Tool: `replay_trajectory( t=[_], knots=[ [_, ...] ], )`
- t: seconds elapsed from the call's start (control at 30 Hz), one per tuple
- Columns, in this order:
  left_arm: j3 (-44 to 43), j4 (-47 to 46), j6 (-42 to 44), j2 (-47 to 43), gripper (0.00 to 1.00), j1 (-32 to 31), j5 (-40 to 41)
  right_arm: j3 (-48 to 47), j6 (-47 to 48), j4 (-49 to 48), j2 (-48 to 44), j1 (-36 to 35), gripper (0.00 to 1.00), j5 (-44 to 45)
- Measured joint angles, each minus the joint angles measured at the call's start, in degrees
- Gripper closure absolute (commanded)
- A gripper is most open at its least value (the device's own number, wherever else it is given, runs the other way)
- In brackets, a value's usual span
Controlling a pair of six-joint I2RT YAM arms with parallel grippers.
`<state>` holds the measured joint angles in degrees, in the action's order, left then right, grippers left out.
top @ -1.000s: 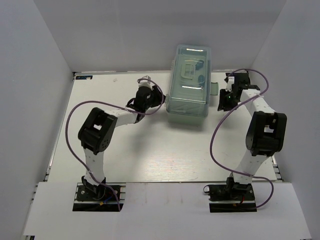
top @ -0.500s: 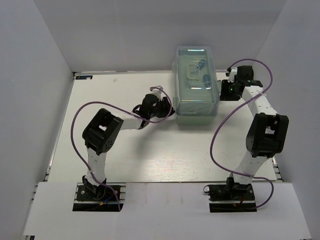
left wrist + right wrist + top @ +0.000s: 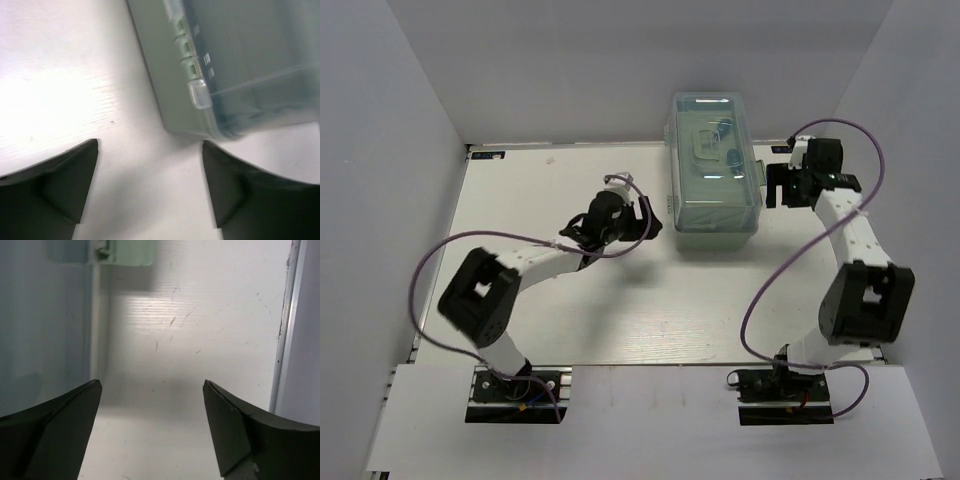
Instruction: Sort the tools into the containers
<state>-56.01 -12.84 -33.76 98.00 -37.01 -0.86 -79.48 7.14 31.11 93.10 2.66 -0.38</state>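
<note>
The closed mint-green toolbox [image 3: 715, 170] stands at the back middle of the table, and dim dark tool shapes [image 3: 725, 130] show through its translucent lid. Apart from those, no tools are visible. My left gripper [image 3: 648, 216] is open just left of the box's near left corner, not touching it. In the left wrist view the left gripper [image 3: 150, 145] frames bare table, with the box corner [image 3: 240, 60] just beyond. My right gripper [image 3: 770, 187] is open beside the box's right wall. In the right wrist view the right gripper [image 3: 152, 383] holds nothing, and the box wall [image 3: 45, 315] fills the left.
A green latch [image 3: 125, 250] sticks out of the box's right side ahead of my right fingers. The table's metal edge strip [image 3: 285, 340] and the white side wall [image 3: 307, 315] run close on the right. White walls enclose the table on three sides.
The toolbox has slid a little to the right. Both grippers then opened wider and drew back from its sides, the left arm swinging left and the right arm moving right.
</note>
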Motion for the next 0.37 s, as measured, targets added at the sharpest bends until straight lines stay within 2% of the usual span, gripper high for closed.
replay_trajectory(
  t=[0.23, 0.37],
  knots=[
    [-2.78, 17.31, 13.53, -20.85, 0.01, 0.22, 3.41, 14.97, 0.02, -1.11, -23.67, 0.22, 0.10, -7.85],
    [-1.46, 24.50, 19.63, -31.21, 0.01, 0.33, 3.50, 21.22, -0.98, -1.70, -31.93, 0.22, 0.10, -11.50]
  ],
)
